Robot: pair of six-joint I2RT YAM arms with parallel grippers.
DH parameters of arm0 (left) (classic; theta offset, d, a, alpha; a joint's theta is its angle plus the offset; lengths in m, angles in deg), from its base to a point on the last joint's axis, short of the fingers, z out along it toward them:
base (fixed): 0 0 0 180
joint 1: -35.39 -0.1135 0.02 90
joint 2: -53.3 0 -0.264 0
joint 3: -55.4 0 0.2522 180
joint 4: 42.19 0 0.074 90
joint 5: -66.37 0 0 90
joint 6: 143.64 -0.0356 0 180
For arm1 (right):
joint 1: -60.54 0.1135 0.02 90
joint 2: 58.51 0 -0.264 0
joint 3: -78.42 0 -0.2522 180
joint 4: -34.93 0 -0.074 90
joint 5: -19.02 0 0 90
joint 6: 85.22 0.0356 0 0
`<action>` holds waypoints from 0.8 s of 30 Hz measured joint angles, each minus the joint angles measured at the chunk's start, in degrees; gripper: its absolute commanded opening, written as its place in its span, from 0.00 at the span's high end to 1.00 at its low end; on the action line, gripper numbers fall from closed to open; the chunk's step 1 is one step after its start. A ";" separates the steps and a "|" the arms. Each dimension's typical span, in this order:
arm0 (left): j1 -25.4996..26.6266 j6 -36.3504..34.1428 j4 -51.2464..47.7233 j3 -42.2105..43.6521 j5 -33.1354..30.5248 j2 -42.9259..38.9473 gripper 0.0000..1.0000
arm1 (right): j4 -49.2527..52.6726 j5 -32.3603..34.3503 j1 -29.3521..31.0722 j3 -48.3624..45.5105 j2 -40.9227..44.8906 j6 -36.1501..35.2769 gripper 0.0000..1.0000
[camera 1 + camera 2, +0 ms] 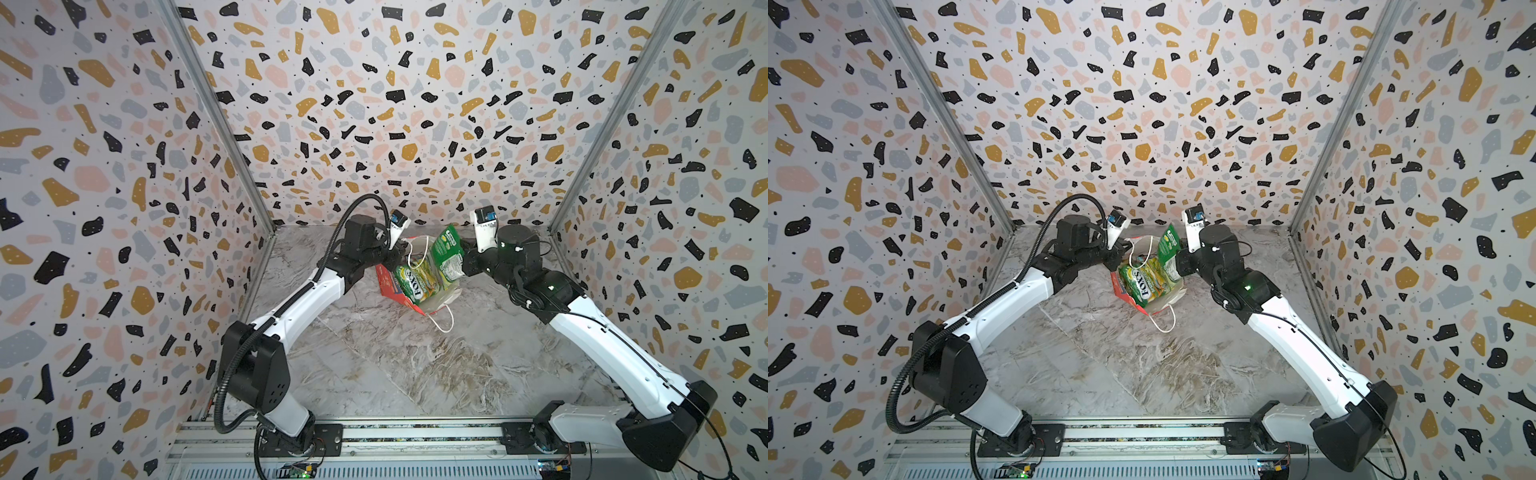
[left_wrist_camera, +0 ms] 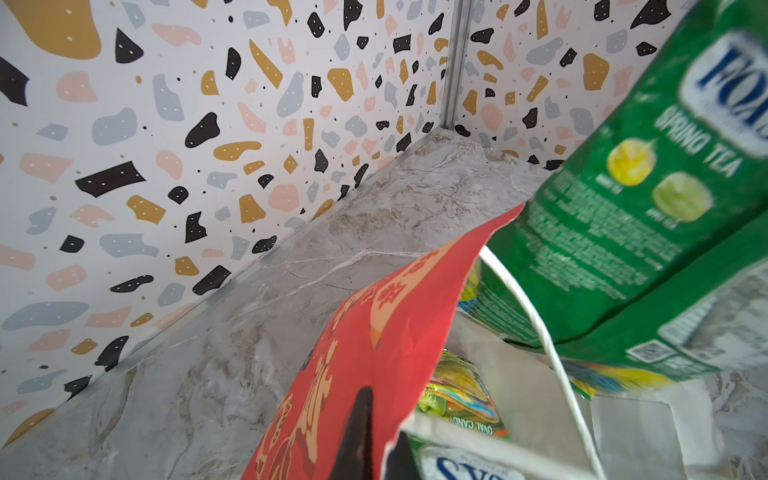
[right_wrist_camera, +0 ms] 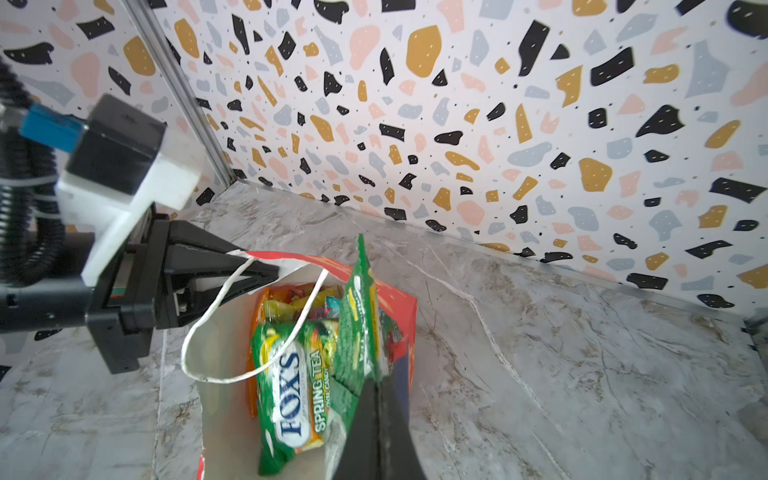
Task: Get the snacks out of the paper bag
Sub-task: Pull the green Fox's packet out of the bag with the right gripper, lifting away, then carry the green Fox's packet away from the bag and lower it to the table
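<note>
From the rail at the near edge of the worktop, both arms rise from their bases, bend at the elbow and reach forward and inward, meeting at the paper bag towards the far wall. The left gripper is clenched on the bag's red rim. The right gripper is clamped on a green packet that sticks up partly above the bag's mouth. The other snacks lie inside.

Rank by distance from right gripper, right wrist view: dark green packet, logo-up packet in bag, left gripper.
1. dark green packet: pinched by the right gripper.
2. logo-up packet: beside it, inside the paper bag.
3. left gripper: at the bag's far rim.
</note>
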State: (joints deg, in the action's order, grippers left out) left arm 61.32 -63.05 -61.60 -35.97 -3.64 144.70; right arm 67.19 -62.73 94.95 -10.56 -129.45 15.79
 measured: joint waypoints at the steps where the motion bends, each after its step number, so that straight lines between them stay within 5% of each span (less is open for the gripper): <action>1: 0.00 0.00 0.00 0.11 -0.04 -0.13 1.00 | 0.48 0.02 -0.70 0.07 0.59 0.33 1.00; 16: 0.00 0.00 0.04 0.50 -0.81 -0.63 1.00 | 3.82 -2.16 -18.12 3.50 5.20 4.79 1.00; 24: 0.00 0.02 0.94 1.20 -0.81 -0.87 1.00 | -3.78 -7.43 -26.91 -5.77 4.35 7.15 1.00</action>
State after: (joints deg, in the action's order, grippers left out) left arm 61.32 -63.03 -60.66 -34.76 -4.45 143.82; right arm 63.41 -70.16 68.05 -16.33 -125.10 22.94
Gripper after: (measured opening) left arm 0.047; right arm 0.040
